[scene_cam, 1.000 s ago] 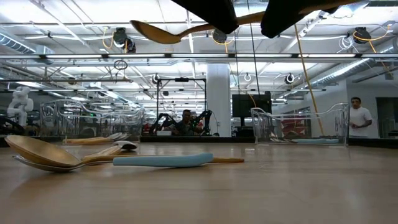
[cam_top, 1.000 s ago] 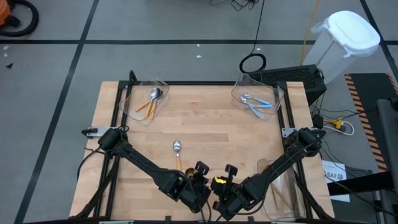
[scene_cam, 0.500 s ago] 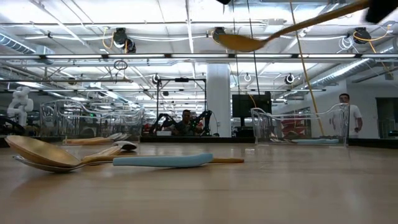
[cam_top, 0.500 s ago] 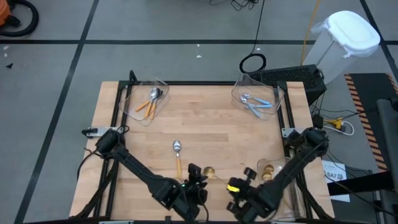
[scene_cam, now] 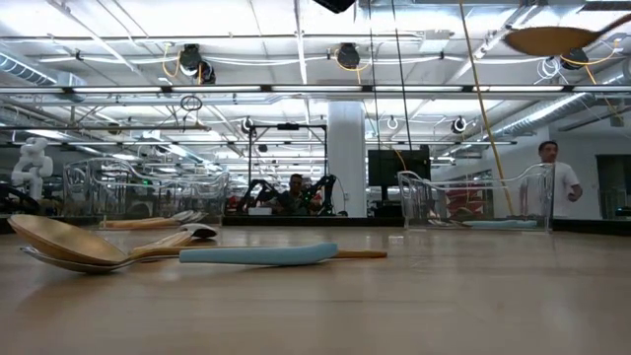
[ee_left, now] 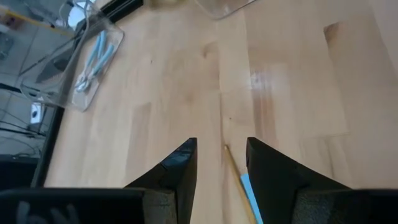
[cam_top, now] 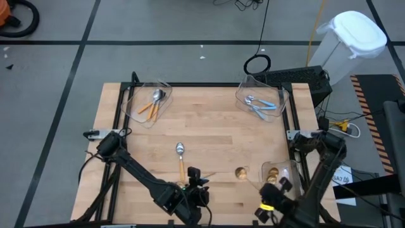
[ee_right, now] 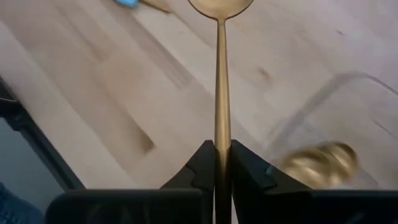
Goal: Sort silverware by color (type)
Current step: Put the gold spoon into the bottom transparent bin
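One spoon in transit: gold spoon, handle clamped between the closed fingers of the right gripper, bowl pointing ahead, carried clear of the table.
Left gripper: near centre edge, jaws parted and empty, well above the boards.
Change: a second ago both grippers met at the near centre over this spoon – since then the left has let go and the right has swung off toward the near right corner.
Meaning: handover judged complete; next comes the drop into the near-right bin, which already holds gold spoons.
Still unsorted: orange-handled spoon, a blue-handled spoon and one gold one, loose on the near boards.
Surface: pale wooden table, black-framed.
Far bins: orange-handled set at far left, blue-handled set at far right.
Room: grey floor with dark lines, white lidded container – a person stands far behind.
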Controlling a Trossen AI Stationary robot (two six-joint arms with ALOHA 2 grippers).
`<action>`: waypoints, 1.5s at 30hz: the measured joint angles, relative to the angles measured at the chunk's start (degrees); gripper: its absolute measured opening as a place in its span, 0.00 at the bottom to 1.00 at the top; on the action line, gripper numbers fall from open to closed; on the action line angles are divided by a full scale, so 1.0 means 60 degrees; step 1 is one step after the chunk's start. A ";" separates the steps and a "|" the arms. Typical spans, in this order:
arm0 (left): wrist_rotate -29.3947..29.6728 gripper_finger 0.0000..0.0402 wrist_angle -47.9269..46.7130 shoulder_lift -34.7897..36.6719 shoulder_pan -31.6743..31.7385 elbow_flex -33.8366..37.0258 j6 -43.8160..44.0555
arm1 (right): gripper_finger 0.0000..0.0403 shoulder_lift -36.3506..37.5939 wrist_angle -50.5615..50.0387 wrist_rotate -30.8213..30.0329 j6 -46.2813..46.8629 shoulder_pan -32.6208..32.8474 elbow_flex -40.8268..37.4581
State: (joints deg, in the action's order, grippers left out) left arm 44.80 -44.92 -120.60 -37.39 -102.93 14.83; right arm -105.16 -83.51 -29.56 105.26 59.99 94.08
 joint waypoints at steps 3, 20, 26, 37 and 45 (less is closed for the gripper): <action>-0.0029 0.34 -0.0002 0.0000 -0.0064 0.0003 0.0248 | 0.05 0.0046 -0.0700 0.0298 0.1076 0.0461 0.0000; -0.0047 0.34 0.0013 0.0000 -0.0119 0.0003 0.0670 | 0.05 0.0069 -0.1080 0.1919 0.2716 0.1332 0.0000; -0.0047 0.34 0.0043 0.0000 -0.0093 0.0003 0.0692 | 0.05 0.0248 -0.1078 0.2980 0.2638 0.1081 -0.0015; -0.0330 0.34 0.0133 0.0000 -0.0101 0.0003 0.1003 | 0.06 0.0374 -0.1084 0.3952 0.3342 0.1139 -0.1043; -0.0689 0.34 0.0352 0.0000 -0.0101 0.0007 0.1245 | 0.07 0.0374 -0.0821 0.3974 0.3366 0.1057 -0.1286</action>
State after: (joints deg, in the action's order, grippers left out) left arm 40.66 -42.81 -120.60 -38.00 -102.89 22.30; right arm -102.91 -88.44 -5.72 125.46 66.34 86.37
